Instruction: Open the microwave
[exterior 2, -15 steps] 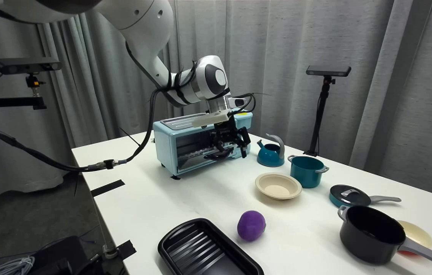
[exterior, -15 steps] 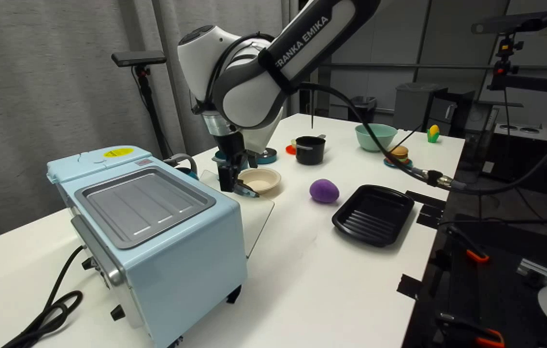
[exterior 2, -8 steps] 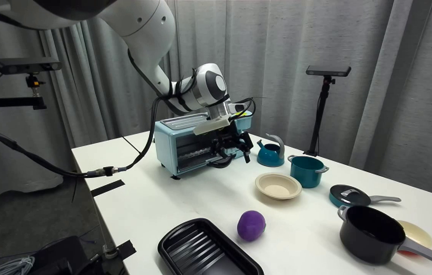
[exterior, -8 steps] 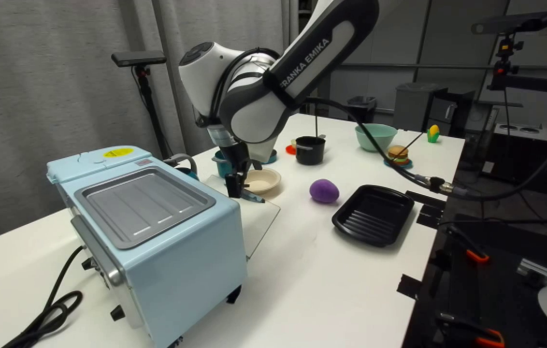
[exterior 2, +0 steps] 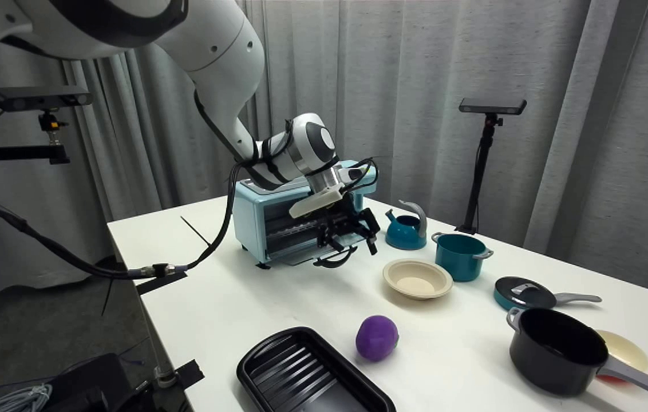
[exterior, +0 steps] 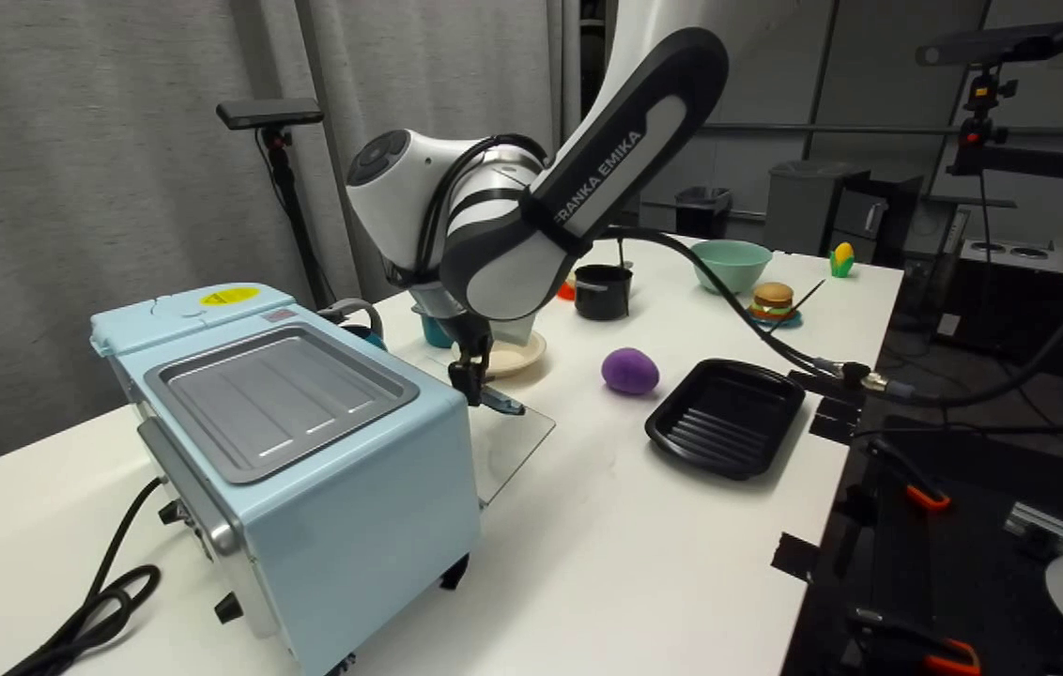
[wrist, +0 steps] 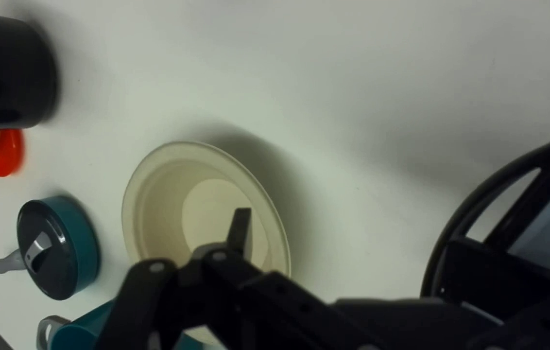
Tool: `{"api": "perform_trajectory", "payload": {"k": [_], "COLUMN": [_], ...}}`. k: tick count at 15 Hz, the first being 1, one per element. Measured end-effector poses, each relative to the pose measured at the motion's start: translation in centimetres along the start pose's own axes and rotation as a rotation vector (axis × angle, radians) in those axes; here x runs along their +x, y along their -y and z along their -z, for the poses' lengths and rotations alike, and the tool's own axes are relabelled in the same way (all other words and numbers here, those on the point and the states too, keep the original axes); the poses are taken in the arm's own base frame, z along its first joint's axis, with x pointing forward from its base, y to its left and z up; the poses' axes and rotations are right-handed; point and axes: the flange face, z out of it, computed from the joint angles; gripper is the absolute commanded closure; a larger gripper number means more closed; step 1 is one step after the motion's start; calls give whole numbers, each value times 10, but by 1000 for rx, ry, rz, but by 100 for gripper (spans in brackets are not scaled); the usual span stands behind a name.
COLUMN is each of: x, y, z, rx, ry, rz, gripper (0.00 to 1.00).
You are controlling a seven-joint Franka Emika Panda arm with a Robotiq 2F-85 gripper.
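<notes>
A long white bench [exterior 2: 278, 297] is shown, and over it a white robot arm [exterior 2: 226, 86] with black trim is bent down. Toward an end of the bench is placed a pale blue, boxy microwave [exterior: 344, 460], and its clear glass door [exterior: 513, 451] is tilted outward and down. Farther along, a black, ribbed, rectangular tray [exterior: 729, 418] is laid flat; in an exterior view, a round mint-green bowl [exterior: 743, 277] is seen well apart from it. The black gripper [exterior 2: 356, 247] is held at the microwave's front, its fingers [wrist: 239, 228] spread well apart. A black saucepan [exterior 2: 547, 360] with a grey handle is set well away from the microwave. Nearer to it, a shallow beige bowl [exterior 2: 417, 284] is placed just beside a teal, two-handled pot [exterior 2: 458, 266]. Between pot and microwave is set a teal kettle [exterior 2: 406, 236]. The door's curved black handle [exterior 2: 331, 264] is seen just beside the gripper; whether they touch cannot be told. A purple egg shape [exterior 2: 377, 339] is set between beige bowl and tray. A yellow-and-green toy ear of corn [exterior: 841, 260] is stood near a corner of the bench.
</notes>
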Motion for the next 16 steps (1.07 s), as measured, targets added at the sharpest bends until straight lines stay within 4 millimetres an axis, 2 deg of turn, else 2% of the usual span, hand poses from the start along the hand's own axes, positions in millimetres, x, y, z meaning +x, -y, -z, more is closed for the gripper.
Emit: {"api": "perform_trajectory", "payload": {"k": [4,7,16], "x": [-1,-1,0], "y": [31,43,43], "z": [-7,-9,-5], "rx": [-11,-19,-21], "ry": [7,8,0], "rz": [18,29,28], "gripper": [0,0,0]}}
